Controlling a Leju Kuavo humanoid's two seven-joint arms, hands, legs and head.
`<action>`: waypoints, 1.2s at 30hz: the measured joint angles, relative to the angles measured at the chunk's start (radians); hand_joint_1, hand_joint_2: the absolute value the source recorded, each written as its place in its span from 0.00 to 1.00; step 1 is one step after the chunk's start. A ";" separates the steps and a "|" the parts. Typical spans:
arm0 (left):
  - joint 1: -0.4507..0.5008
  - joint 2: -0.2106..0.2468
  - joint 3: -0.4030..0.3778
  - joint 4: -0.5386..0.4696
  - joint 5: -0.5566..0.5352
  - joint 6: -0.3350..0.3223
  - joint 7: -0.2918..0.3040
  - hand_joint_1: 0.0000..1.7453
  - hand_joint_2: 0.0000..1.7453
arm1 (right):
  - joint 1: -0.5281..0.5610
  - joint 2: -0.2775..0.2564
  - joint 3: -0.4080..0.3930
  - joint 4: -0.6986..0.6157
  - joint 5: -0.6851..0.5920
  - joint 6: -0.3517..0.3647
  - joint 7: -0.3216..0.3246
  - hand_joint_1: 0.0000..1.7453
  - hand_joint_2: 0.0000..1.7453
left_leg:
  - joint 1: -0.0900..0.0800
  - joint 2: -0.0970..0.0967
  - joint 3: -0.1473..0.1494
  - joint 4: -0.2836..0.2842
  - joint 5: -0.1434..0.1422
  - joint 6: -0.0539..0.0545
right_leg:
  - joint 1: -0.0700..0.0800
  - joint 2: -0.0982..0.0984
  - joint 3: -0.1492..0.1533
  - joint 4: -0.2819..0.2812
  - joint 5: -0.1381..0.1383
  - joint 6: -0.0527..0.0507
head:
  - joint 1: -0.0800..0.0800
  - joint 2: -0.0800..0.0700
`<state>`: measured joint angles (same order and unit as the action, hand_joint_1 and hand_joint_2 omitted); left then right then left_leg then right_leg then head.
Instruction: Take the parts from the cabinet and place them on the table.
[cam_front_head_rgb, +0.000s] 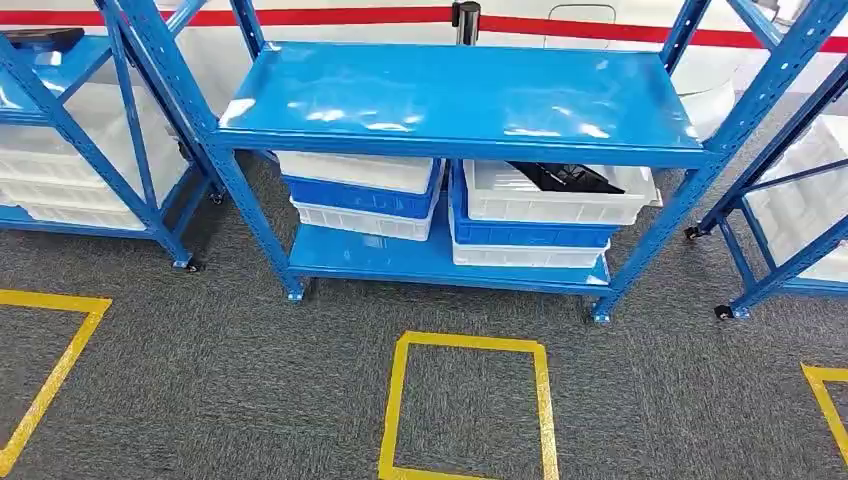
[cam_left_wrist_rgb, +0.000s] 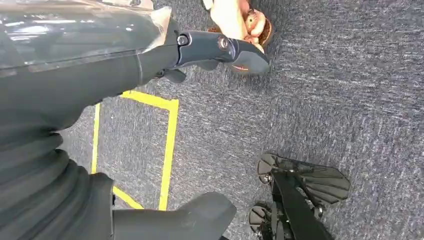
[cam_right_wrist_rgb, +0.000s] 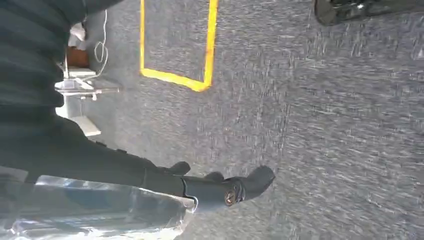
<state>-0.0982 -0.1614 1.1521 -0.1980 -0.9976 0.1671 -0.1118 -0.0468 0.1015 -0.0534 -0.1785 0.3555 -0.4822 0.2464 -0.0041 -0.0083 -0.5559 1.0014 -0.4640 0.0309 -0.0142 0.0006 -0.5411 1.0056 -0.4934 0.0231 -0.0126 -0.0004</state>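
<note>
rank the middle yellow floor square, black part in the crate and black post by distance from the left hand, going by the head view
The left hand hangs low at the robot's side.
1. yellow floor square, on the carpet just ahead
2. black part, in the right-side white crate
3. black post, behind the rack

Rack (cam_front_head_rgb: 455, 105): bright blue frame and shelves, glossy white glare on top. Crates (cam_front_head_rgb: 360, 195): stacked white, blue, white. Black part (cam_front_head_rgb: 565, 177) in the right-hand white crate (cam_front_head_rgb: 550, 200). Carpet (cam_front_head_rgb: 230, 370): speckled grey. Yellow tape square (cam_front_head_rgb: 467, 408). Red stripe (cam_front_head_rgb: 330, 17) on white wall. Left hand (cam_left_wrist_rgb: 220, 50) dark grey; right hand (cam_right_wrist_rgb: 225, 190) dark grey.
</note>
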 joint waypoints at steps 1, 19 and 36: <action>0.000 0.000 0.000 0.000 0.000 0.000 0.000 0.00 1.00 | 0.000 0.000 0.000 0.000 0.001 0.000 0.000 0.00 1.00 | 0.002 0.000 0.000 0.003 -0.003 -0.005 | -0.010 0.000 0.007 -0.004 0.003 -0.008 | 0.000 0.000; 0.001 0.000 0.000 0.000 0.003 0.000 -0.039 0.00 1.00 | 0.000 0.007 -0.029 0.000 -0.044 0.032 -0.061 0.00 1.00 | 0.013 0.007 0.003 -0.019 0.014 0.024 | -0.006 -0.001 -0.041 0.110 -0.066 0.003 | 0.000 0.000; 0.004 0.000 0.003 0.000 0.031 -0.011 -0.129 0.00 1.00 | 0.003 0.004 -0.073 0.000 -0.063 0.129 -0.252 0.00 1.00 | -0.001 0.000 0.002 -0.003 0.004 0.035 | 0.005 0.001 0.020 -0.011 0.004 0.000 | 0.000 0.000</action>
<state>-0.0940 -0.1617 1.1551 -0.1980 -0.9670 0.1557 -0.2403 -0.0442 0.1057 -0.1267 -0.1785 0.2922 -0.3532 -0.0053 -0.0053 -0.0079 -0.5536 0.9986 -0.4603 0.0659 -0.0097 0.0016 -0.5209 0.9945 -0.4895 0.0234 -0.0122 -0.0004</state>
